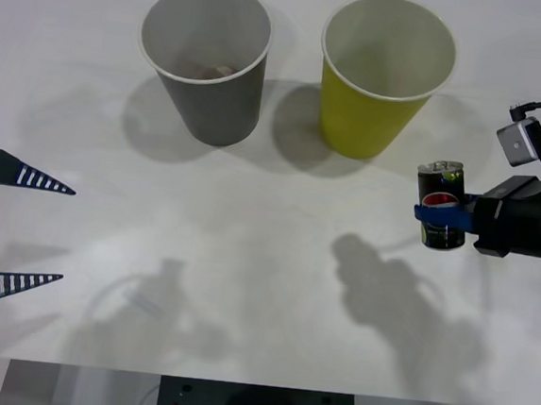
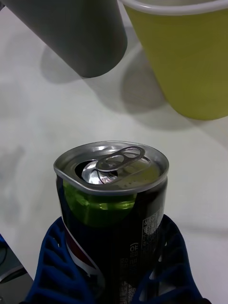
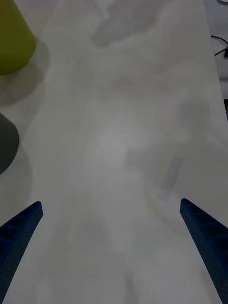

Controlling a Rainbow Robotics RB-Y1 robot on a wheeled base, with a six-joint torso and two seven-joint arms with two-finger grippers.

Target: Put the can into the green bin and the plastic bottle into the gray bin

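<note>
Front view: the right gripper (image 1: 437, 215) clasps the can (image 1: 441, 204) upright, near the green bin (image 1: 384, 75) on its right; the gray bin (image 1: 205, 59) stands left of the green bin. The left gripper (image 1: 36, 231), far left of it, gapes wide.

Right wrist view: blue fingers (image 2: 57, 266) pinch the can (image 2: 114, 209) before the green bin (image 2: 185, 57).
</note>
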